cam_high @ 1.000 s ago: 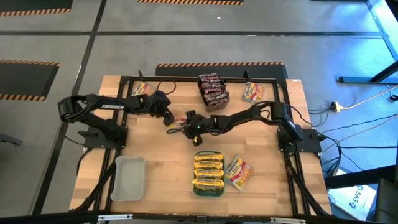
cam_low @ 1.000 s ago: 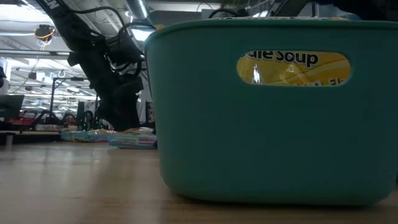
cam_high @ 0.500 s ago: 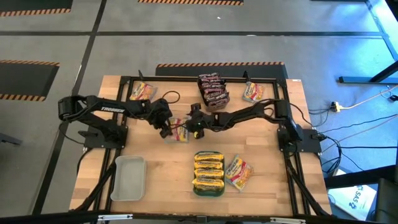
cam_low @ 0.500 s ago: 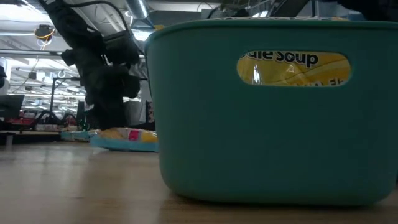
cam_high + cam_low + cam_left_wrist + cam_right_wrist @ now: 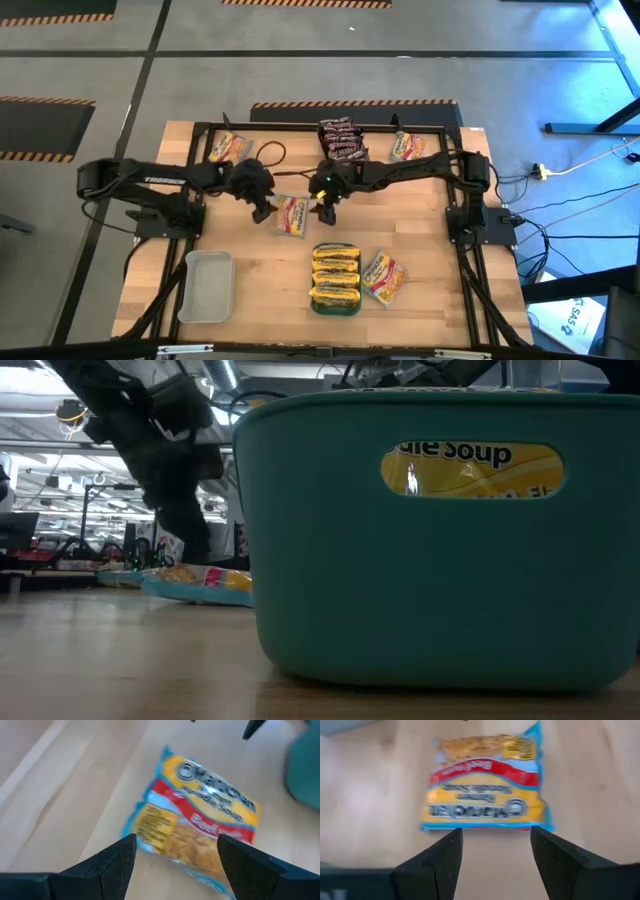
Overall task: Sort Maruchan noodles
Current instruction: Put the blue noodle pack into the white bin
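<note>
A yellow Maruchan packet (image 5: pixel 291 214) with a red band lies flat on the wood between my two grippers. My left gripper (image 5: pixel 264 210) is open at the packet's left edge. In the left wrist view the packet (image 5: pixel 200 827) shows just beyond that gripper (image 5: pixel 176 840). My right gripper (image 5: pixel 328 204) is open just right of the packet, which lies ahead of the gripper (image 5: pixel 496 831) in the right wrist view (image 5: pixel 485 795). The low view shows the packet (image 5: pixel 205 578) on the table below the left arm (image 5: pixel 165 470).
A teal tray (image 5: pixel 318 303) near the table's near edge holds yellow packets, with another yellow packet (image 5: pixel 384 277) beside it. A grey tray (image 5: pixel 207 285) sits near-left. Maroon packets (image 5: pixel 340 145) and two yellow packets (image 5: pixel 228 147) (image 5: pixel 406 148) lie at the far edge.
The left gripper has moved a little toward the near edge, and the right gripper has drawn back toward the table's right. The yellow packet, mostly hidden under the grippers a second ago, now lies flat and in plain sight between them, slightly nearer the near edge.
</note>
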You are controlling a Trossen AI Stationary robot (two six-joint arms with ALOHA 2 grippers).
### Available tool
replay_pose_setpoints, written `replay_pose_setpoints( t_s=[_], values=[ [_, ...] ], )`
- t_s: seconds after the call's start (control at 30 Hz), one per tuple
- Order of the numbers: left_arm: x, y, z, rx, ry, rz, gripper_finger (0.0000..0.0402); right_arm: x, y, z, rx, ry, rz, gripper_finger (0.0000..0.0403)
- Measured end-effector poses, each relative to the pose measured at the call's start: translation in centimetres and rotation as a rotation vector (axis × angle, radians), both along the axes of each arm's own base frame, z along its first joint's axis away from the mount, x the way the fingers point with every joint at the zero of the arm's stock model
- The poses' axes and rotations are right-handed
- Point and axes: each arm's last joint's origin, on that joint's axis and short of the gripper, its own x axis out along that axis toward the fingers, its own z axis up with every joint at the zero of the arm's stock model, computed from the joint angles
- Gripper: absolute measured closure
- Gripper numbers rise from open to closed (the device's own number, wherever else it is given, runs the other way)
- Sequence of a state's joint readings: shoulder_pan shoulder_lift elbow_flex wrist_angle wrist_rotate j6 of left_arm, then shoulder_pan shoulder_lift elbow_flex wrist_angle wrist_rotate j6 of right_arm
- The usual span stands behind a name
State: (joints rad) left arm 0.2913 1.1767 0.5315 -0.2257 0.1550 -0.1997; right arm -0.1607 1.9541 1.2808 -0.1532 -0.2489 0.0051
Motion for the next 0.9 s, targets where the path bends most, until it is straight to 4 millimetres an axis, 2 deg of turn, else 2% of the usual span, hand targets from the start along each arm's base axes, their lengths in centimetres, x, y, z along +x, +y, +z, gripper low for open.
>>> replay_pose_setpoints(
  t_s=[0.23,0.5,0.7,0.9],
  values=[
    [-0.4,-1.9,-1.2,0.065,0.0,-0.116,0.0129,0.3,0.6,-0.1,0.145,-0.001,-0.074,0.0185],
    [-1.0,-2.6,-2.4,0.136,0.049,-0.131,0.0129,0.5,1.8,-0.1,0.275,0.036,-0.196,0.0181],
    [-1.2,-3.1,-3.3,0.156,0.014,-0.157,0.0129,0.7,2.9,-0.7,0.338,0.074,-0.286,0.0121],
    [-1.4,-3.6,-4.0,0.177,-0.055,-0.183,0.0129,1.4,2.7,-3.4,0.449,0.125,-0.428,0.0066]
  ],
)
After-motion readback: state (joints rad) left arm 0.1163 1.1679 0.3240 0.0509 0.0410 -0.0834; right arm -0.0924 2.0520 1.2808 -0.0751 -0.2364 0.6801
